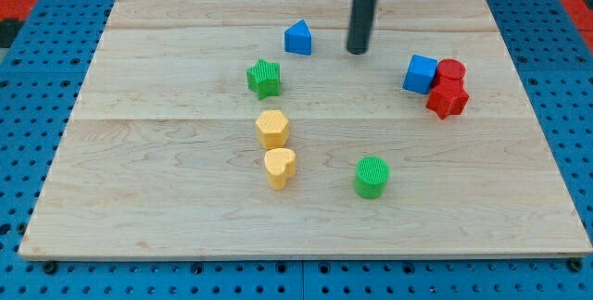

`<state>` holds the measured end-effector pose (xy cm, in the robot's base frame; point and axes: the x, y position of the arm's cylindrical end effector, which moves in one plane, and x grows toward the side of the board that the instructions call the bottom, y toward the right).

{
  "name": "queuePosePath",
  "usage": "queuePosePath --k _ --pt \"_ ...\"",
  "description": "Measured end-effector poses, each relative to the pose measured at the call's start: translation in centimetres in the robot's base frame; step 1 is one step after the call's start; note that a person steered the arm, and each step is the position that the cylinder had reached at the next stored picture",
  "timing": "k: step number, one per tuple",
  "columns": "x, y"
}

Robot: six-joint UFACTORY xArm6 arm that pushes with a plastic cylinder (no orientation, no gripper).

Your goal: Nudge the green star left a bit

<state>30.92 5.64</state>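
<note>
A pale wooden board lies on a blue pegboard table, and the dark rod comes down from the view's top, my tip resting bare on the wood, holding nothing and touching no block. The green star sits left of centre, well apart from my tip, with the blue wedge-shaped block between them and a yellow block just below it. The star looks small, light, rigid and likely to slide easily; I judge a gentle push on its right-hand points best.
</note>
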Motion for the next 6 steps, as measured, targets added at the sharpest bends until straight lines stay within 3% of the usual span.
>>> queuePosePath --k 2,3,4,5,6 --pt "-2.9 -11.1" --pt "-2.3 -7.2" --pt "3.4 -5.2" --pt "6.4 -8.6" --pt "6.8 -10.7"
